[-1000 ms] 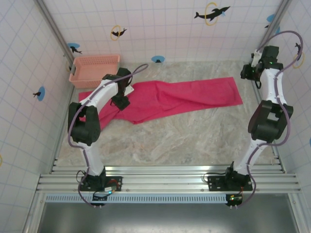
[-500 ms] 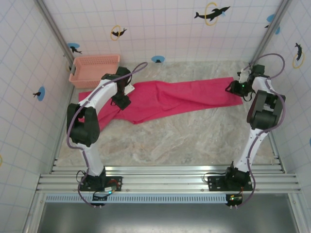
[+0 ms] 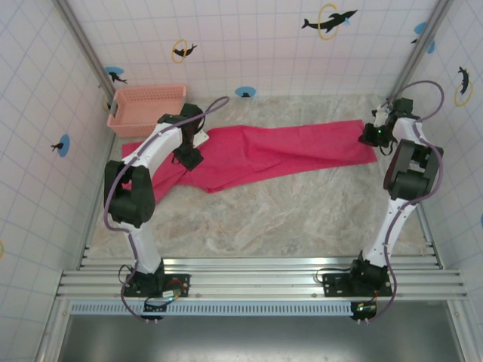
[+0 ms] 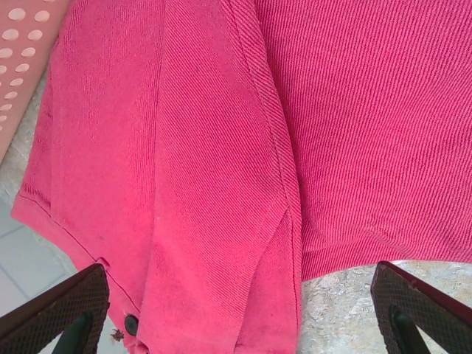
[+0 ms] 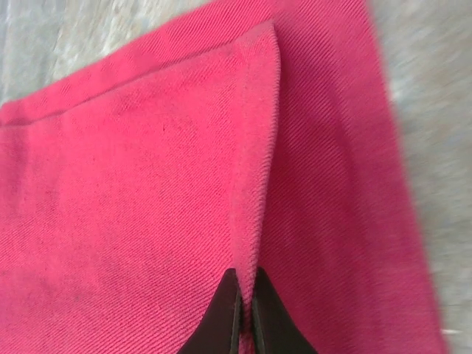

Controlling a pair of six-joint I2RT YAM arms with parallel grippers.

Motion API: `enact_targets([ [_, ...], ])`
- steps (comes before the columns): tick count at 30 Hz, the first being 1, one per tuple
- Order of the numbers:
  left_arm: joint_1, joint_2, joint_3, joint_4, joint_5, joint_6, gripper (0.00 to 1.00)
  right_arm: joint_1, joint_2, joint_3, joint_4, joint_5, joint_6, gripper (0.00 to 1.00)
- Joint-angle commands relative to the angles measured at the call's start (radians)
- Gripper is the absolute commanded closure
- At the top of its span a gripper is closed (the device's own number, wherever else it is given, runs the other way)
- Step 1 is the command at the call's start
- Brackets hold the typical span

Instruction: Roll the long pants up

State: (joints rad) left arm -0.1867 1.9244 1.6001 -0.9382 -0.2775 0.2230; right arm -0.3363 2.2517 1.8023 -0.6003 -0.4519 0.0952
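Top external | long pants (image 3: pixel 264 154) lay left-to-right | right gripper (image 3: pixel 365 138) pinched the right cuff | left gripper (image 3: pixel 189 160) wide over waist

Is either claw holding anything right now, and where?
The right gripper pinches the long pants at a raised fold by their leg end; the left gripper holds nothing.

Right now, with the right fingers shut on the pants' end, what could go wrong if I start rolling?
1. The right fingers pinch only a thin raised fold of the pants, so it may slip out or lift just the top layer.
2. The left fingers stand open over the waist end, holding nothing, so the whole cloth could drag instead of rolling.
3. The pants lie skewed and partly folded over, so the roll may come out crooked.
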Motion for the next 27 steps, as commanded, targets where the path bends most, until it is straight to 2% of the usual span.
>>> enact_targets([
  [1,0.004,0.015,0.029,-0.04,-0.015,-0.004,0.06,-0.027,-0.064,0.108,0.032,0.108,0.03,1.0],
  [6,0.003,0.023,0.022,-0.041,-0.036,0.005,0.06,-0.03,-0.039,0.213,0.002,0.127,0.047,1.0],
  [9,0.006,0.022,0.018,-0.036,-0.081,0.018,0.06,-0.029,0.038,0.345,-0.102,0.127,0.047,1.0],
  [12,0.006,0.018,0.024,-0.044,-0.112,0.025,0.05,-0.029,0.128,0.43,-0.181,0.187,0.064,0.98],
  [15,0.006,-0.008,0.01,-0.063,-0.131,0.028,0.06,-0.028,0.149,0.424,-0.185,0.198,0.08,0.98],
  [21,-0.008,-0.117,-0.131,-0.066,-0.119,0.001,0.09,-0.014,0.136,0.354,-0.132,0.172,0.087,0.94],
  [27,-0.098,-0.06,-0.178,-0.15,-0.182,-0.057,0.19,-0.012,0.127,0.324,-0.102,0.144,0.096,0.94],
])
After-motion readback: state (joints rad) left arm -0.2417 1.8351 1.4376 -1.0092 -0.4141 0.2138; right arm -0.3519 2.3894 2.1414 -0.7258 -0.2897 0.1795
